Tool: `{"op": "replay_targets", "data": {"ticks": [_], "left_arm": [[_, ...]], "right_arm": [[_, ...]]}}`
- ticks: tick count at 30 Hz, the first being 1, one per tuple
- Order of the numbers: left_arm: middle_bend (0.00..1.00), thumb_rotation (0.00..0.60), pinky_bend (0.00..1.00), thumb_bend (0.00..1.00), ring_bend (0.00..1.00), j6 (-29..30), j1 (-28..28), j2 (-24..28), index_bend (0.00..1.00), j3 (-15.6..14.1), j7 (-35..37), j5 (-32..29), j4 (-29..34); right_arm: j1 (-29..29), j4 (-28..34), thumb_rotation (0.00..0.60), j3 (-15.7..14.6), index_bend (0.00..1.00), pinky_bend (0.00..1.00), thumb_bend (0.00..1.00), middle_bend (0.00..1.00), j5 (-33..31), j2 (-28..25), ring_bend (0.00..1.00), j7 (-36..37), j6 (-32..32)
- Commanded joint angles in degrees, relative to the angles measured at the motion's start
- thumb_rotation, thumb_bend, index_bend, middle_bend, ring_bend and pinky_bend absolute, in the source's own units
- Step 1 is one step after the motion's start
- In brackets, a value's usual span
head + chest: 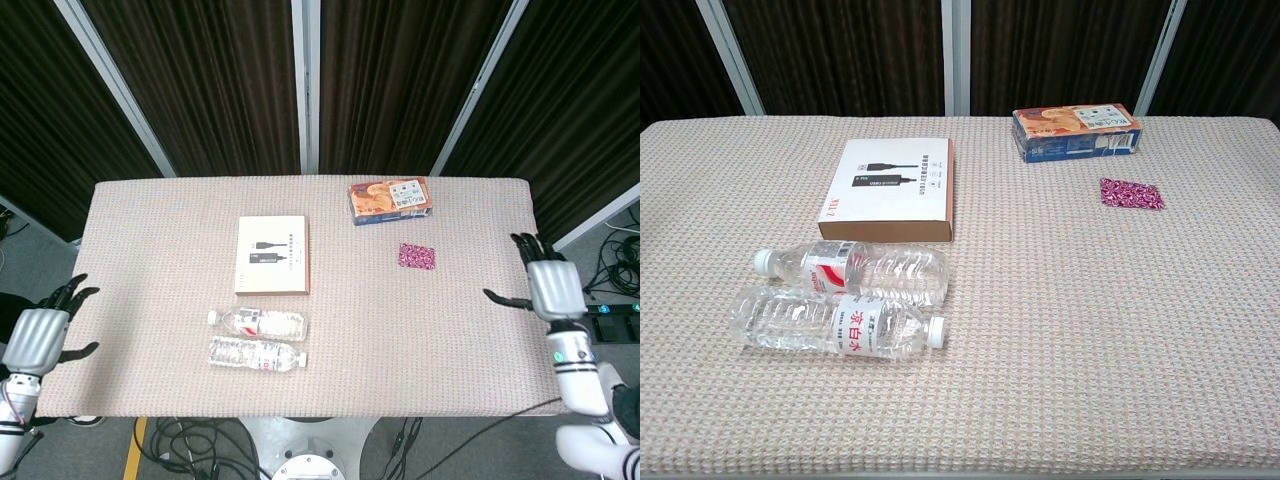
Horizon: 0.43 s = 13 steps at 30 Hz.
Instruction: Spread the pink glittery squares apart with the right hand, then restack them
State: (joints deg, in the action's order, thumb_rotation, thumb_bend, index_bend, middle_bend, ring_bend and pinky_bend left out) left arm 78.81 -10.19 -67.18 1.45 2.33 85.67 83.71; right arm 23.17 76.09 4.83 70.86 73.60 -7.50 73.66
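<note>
The pink glittery squares (417, 256) lie in one flat pile on the table, just in front of the snack box; the chest view shows the pile (1130, 193) at the right. My right hand (548, 285) hangs open by the table's right edge, well clear of the pile, fingers spread. At the left, off the table's edge, my left hand (42, 330) is open too. Neither hand appears in the chest view.
A snack box (390, 200) lies at the back right. A white booklet box (272, 255) sits mid-left, with two clear water bottles (258, 339) lying in front of it. The woven table cover (400, 340) spans the whole top.
</note>
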Motion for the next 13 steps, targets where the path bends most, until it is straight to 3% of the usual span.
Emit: {"op": "replay_targets", "data": {"ticks": [1, 5, 13], "left_arm": [[0.19, 0.6, 0.39, 0.0, 0.21, 0.9, 0.4, 0.7, 0.26, -0.2, -0.9, 0.3, 1.3], [0.19, 0.6, 0.39, 0.0, 0.21, 1.3, 0.7, 1.7, 0.26, -0.2, -1.5, 0.3, 2.5], [0.19, 0.6, 0.39, 0.0, 0.21, 0.6, 0.6, 1.5, 0.26, -0.3, -0.8, 0.0, 1.9]], "right_arm": [[-6.2, 2.1, 0.04, -3.7, 0.0, 0.11, 0.0, 0.0, 3.1, -3.3, 0.0, 2.9, 5.2], [-9.7, -0.1, 0.025, -4.5, 0.0, 0.02, 0.0, 0.0, 4.1, -2.3, 0.0, 3.7, 8.4], [-11.1, -5.1, 0.019, -3.7, 0.0, 0.0, 0.0, 0.0, 4.0, 0.4, 0.0, 6.9, 6.2]]}}
